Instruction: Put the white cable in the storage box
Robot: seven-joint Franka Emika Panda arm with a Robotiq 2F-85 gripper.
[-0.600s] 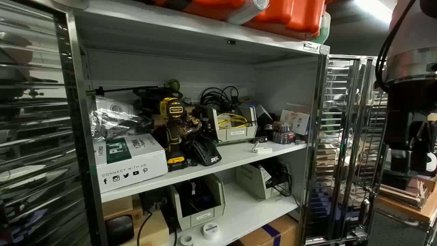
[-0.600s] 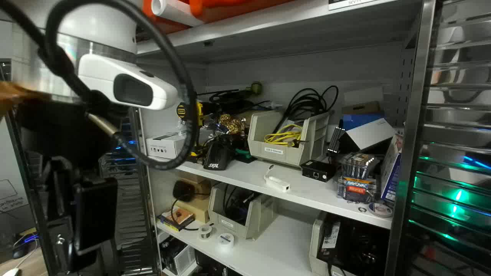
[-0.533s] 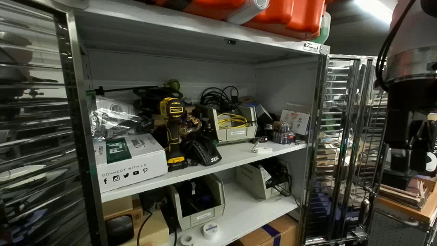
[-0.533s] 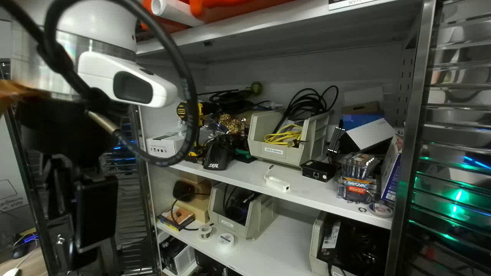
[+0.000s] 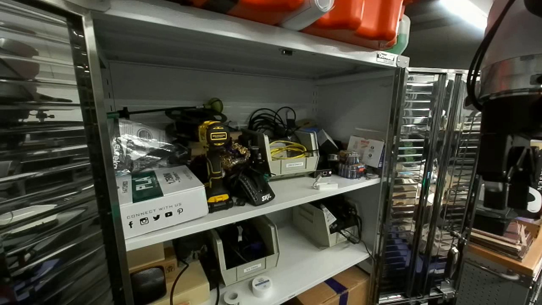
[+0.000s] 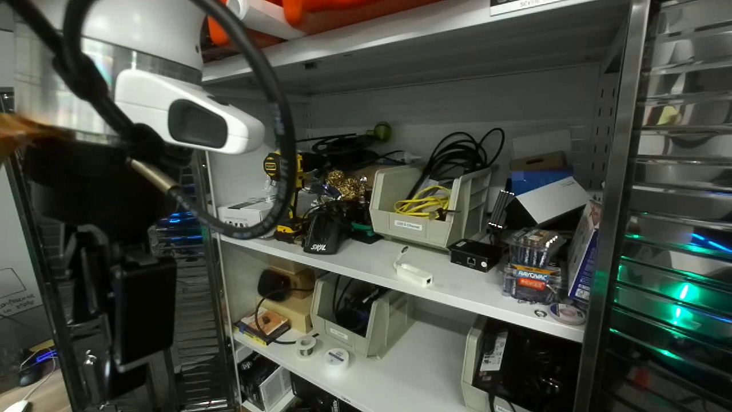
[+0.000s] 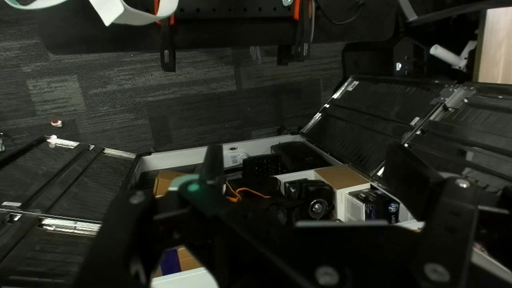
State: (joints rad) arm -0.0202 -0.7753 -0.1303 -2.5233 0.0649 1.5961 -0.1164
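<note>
"Gripper [image 7: 309,170] first: how does it stand?"

"Black, angular fingers [image 7: 212,168] spread wide, holding nothing."

"And the white cable [image 6: 414,276]?"

"On the flat white shelf [image 6: 354,260]: plastic, blocky at one end, thin and bent at the other, near but apart from the grey slope-sided bin [image 6: 436,232] and its loose yellow coils [image 6: 420,206]."

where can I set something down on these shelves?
Upper shelf: a bare strip between the SKIL-marked item and the white cable, in front of the yellow-cable bin. Lower shelf: a broader bare patch between its two bins. Crowded: the upper shelf around the carton and drill, and around the black box and batteries.
</note>
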